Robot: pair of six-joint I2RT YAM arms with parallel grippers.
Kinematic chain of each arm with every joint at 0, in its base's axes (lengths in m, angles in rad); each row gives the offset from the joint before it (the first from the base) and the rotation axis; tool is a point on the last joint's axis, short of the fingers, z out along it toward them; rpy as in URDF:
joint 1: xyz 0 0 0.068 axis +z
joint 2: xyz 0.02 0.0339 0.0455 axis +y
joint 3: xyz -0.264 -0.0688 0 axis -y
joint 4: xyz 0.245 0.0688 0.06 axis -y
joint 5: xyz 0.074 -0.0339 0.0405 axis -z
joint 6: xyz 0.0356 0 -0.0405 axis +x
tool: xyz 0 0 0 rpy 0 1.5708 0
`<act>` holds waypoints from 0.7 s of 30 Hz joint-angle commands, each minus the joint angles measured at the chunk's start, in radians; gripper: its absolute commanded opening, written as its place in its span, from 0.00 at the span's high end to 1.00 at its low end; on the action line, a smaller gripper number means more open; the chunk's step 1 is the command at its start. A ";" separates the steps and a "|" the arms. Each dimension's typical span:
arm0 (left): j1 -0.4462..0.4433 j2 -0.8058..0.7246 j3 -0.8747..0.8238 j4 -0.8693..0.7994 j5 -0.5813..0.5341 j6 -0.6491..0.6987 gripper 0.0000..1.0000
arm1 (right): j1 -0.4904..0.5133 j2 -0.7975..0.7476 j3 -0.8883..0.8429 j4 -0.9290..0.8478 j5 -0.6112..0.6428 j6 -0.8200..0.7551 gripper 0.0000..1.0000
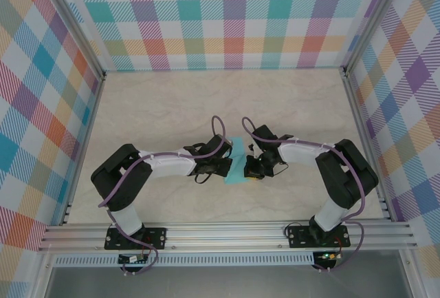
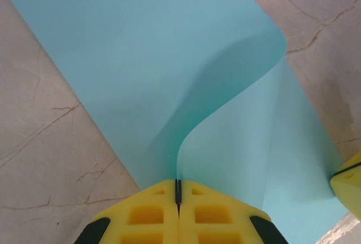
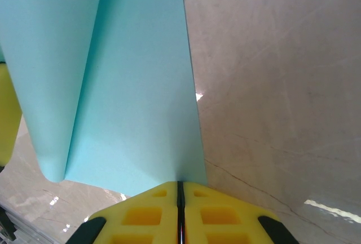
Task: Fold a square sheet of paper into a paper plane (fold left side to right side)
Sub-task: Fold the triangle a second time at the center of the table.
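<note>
The turquoise sheet of paper (image 1: 238, 162) for the paper plane lies at the table's middle, between the two grippers. My left gripper (image 1: 221, 168) is shut on the sheet's left edge. In the left wrist view that edge (image 2: 186, 142) rises from the shut jaws (image 2: 178, 190) and curls over the flat part (image 2: 130, 58). My right gripper (image 1: 256, 168) is shut on the paper's right side. In the right wrist view the paper (image 3: 135, 86) runs straight out of the shut jaws (image 3: 180, 190), with a long crease on its left.
The beige marble table (image 1: 206, 98) is bare around the paper. Checked walls and aluminium posts (image 1: 347, 71) close it in on three sides. A yellow finger of the right gripper (image 2: 348, 179) shows at the right edge of the left wrist view.
</note>
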 commanded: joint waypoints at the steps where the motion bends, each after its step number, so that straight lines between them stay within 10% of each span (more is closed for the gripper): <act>1: 0.010 -0.016 0.006 0.017 -0.013 0.018 1.00 | 0.007 0.035 -0.006 -0.074 0.059 -0.020 0.91; 21: 0.011 0.019 0.003 0.004 -0.009 0.028 1.00 | 0.011 0.037 -0.004 -0.073 0.056 -0.018 0.90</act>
